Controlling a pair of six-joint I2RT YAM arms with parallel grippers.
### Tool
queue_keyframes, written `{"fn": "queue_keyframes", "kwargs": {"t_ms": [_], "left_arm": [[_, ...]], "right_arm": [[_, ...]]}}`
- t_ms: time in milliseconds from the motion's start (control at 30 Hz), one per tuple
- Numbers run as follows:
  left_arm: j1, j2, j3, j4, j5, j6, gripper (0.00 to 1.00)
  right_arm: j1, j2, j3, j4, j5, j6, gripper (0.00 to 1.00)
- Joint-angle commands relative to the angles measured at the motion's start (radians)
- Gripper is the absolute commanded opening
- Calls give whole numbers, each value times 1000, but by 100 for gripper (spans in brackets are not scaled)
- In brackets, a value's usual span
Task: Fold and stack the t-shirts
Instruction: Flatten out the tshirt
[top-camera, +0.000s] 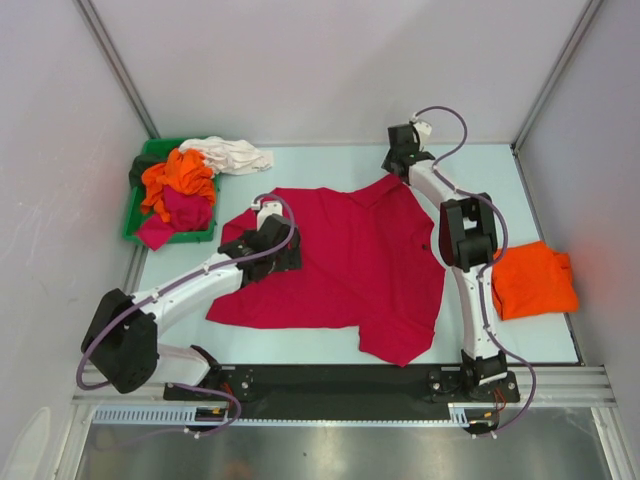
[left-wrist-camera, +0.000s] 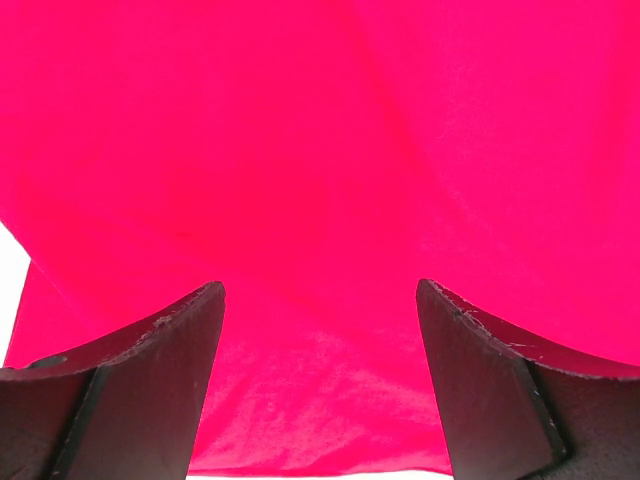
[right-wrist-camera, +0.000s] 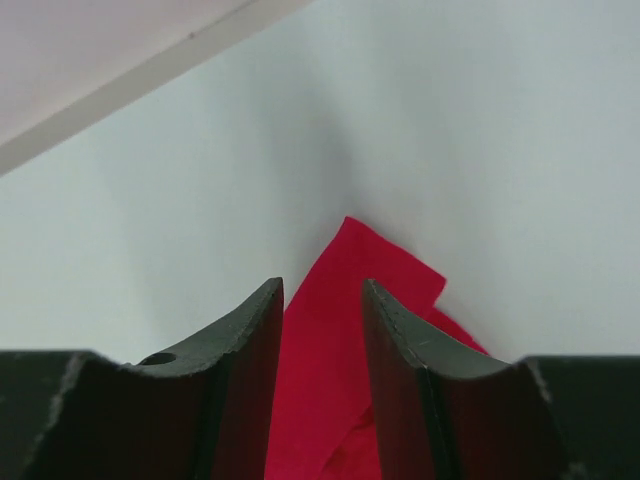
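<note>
while straddling a sleeve tip of the crimson t-shirt (top-camera: 350, 265) with right gripper (right-wrist-camera: 322, 290) half-parted and left gripper (left-wrist-camera: 320, 290) gaping, empty: risks a thin pinch, slipping, skewing the fold.

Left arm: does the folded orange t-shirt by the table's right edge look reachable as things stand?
Probably not. The folded orange t-shirt lies at the far right, past the right arm, which stands between. The left gripper hangs open over the large crimson-red t-shirt.

A large crimson t-shirt (top-camera: 350, 270) lies spread flat mid-table, a folded orange t-shirt (top-camera: 535, 280) sits at right, and a heap (top-camera: 185, 190) of orange, magenta and white shirts lies far left.
</note>
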Motion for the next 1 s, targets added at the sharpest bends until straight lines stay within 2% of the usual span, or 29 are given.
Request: {"fn": "queue_keyframes", "kwargs": {"t_ms": [0, 200, 267, 433, 667, 967], "left_arm": [[10, 15, 13, 6, -3, 9, 83], [18, 28, 19, 5, -2, 15, 84], [19, 36, 19, 6, 3, 12, 84], [19, 57, 30, 11, 17, 9, 83], [21, 71, 36, 11, 18, 5, 83], [21, 70, 39, 9, 12, -1, 83]], "right_arm": [[7, 72, 106, -58, 7, -23, 43], [-11, 72, 104, -62, 15, -16, 45], [-14, 57, 88, -52, 18, -20, 51], [-22, 41, 42, -42, 27, -32, 56], [-36, -4, -50, 10, 21, -32, 58], [-44, -1, -51, 13, 17, -32, 58]]}}
